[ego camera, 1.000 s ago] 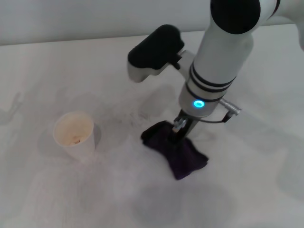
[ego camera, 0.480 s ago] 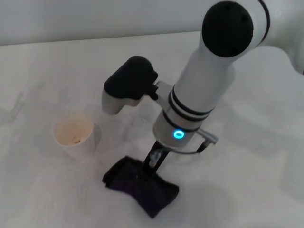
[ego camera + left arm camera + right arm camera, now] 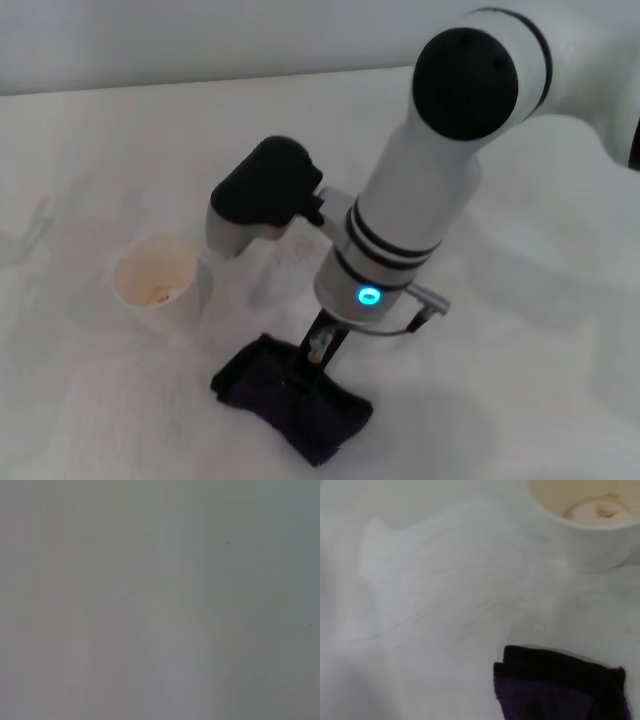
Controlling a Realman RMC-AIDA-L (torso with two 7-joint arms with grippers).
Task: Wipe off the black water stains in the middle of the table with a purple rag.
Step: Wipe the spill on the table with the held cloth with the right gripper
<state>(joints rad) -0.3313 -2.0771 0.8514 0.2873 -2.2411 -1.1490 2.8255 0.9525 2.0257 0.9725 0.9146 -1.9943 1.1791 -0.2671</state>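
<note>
The right gripper (image 3: 312, 362) points down at a slant over the white bench (image 3: 520, 380), its jaws clenched on the purple rag (image 3: 290, 398), which lies spread flat just in front of a paper cup (image 3: 158, 283). No black stain shows; it may lie under the rag. To wipe well, keep the rag pressed flat, stroke in short passes, and steer clear of the cup. The left gripper is out of sight.

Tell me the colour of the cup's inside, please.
Cream-beige inside the cup; right wrist view shows it best.
</note>
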